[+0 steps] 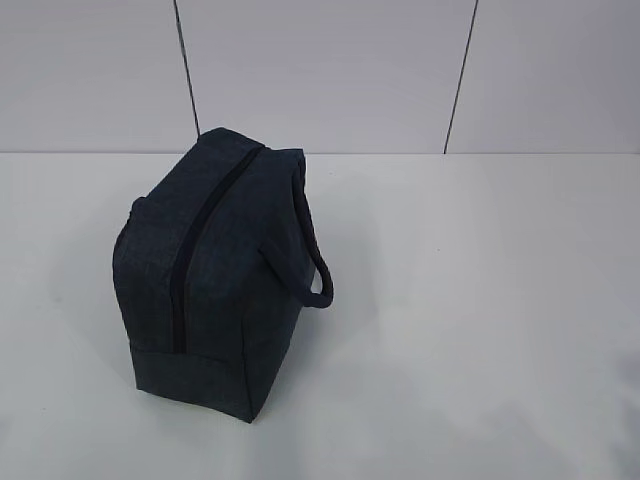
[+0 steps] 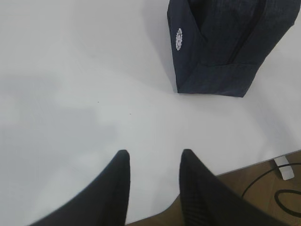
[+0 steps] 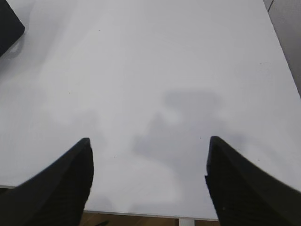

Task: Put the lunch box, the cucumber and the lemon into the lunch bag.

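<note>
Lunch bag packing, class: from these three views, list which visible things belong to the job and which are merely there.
Belongs to the job:
- lunch bag, zipper closed
- left end effector, empty
- right end effector, open, empty

Merely there:
- table
- cable on the floor

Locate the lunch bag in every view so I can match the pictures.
Exterior view: lunch bag left of centre on the table, zipper closed on top, handle to the right.
Left wrist view: upper right, one end of it, with a round white mark, beyond the left gripper.
Right wrist view: only a dark corner at the top left edge.
Shared landmark: the white table.
</note>
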Action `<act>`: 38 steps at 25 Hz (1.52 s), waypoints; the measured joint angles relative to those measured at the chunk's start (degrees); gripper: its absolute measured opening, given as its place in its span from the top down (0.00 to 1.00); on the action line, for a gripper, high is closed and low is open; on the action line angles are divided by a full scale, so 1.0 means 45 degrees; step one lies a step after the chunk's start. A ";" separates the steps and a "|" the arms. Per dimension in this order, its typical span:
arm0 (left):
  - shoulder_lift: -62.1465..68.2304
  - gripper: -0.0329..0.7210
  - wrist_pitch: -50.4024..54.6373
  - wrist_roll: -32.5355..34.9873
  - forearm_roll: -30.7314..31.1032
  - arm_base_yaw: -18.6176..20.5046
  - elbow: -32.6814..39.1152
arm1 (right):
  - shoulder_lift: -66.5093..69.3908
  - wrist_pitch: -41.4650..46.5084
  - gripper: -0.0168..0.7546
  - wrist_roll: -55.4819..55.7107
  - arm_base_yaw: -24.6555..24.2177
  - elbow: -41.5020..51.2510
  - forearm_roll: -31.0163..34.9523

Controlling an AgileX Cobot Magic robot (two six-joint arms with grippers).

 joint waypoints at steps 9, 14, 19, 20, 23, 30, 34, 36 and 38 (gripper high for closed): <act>0.0000 0.64 0.0000 0.0000 0.0000 0.0000 0.0000 | 0.0000 0.0000 0.23 0.0000 0.0000 0.0000 0.0000; 0.0000 0.64 0.0000 0.0000 0.0000 0.0234 0.0000 | 0.0000 0.0000 0.23 0.0000 0.0000 0.0000 -0.0008; -0.0390 0.64 0.0000 0.0000 0.0000 0.1720 0.0000 | 0.0000 0.0000 0.23 0.0000 0.0000 0.0000 -0.0008; -0.0516 0.64 0.0000 0.0000 0.0000 0.2038 0.0000 | 0.0000 -0.0009 0.23 0.0000 0.0000 0.0000 -0.0008; -0.0996 0.64 0.0000 0.0000 0.0000 0.3069 0.0000 | 0.0000 -0.0009 0.23 0.0000 0.0000 0.0000 -0.0008; -0.2324 0.64 0.0000 0.0000 0.0024 0.4033 0.0000 | 0.0000 -0.0009 0.23 0.0000 0.0000 0.0000 -0.0008; -0.2378 0.64 0.0025 0.0000 0.0127 0.4033 0.0021 | 0.0000 -0.0030 0.23 0.0000 0.0000 0.0000 -0.0030; -0.2378 0.64 0.0025 0.0000 0.0175 0.4033 0.0021 | 0.0000 -0.0030 0.23 0.0000 0.0000 0.0000 -0.0030; -0.2378 0.64 0.0052 0.0000 0.0314 0.4033 0.0021 | 0.0000 -0.0030 0.23 0.0000 0.0000 0.0000 -0.0030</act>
